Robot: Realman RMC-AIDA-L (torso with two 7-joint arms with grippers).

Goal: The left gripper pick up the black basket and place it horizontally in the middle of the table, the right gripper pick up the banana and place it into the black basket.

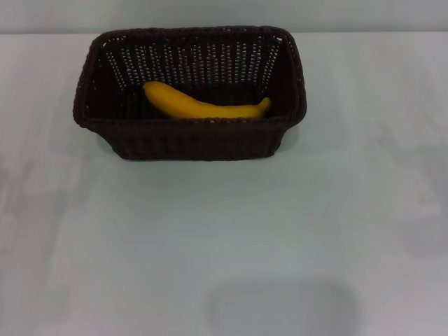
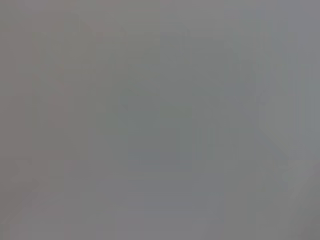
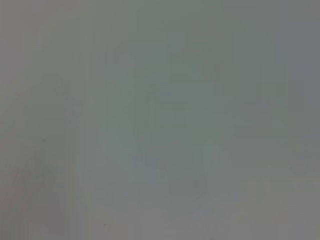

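Here the table (image 1: 224,238) is filling nearly the whole head view, white and flat, running back to a pale wall along the far edge. A faint grey shadow is lying on its near part, towards the middle.

The black basket (image 1: 190,143) is sitting upright on the far half of the table, a little left of centre, with its long side facing the camera and its open top showing. Its slotted far wall is letting light through, and the braided rim is running unbroken around all four rounded corners.

The banana (image 1: 203,105) is lying inside the basket on its floor, stretched along the basket's length. Its thick end is pointing to the left and its brownish tip is resting near the right wall, with the near rim hiding its lower edge.

Neither the left gripper nor the right gripper is showing in any view, so how their fingers are standing cannot be told. Both wrist views are giving only a plain grey surface.
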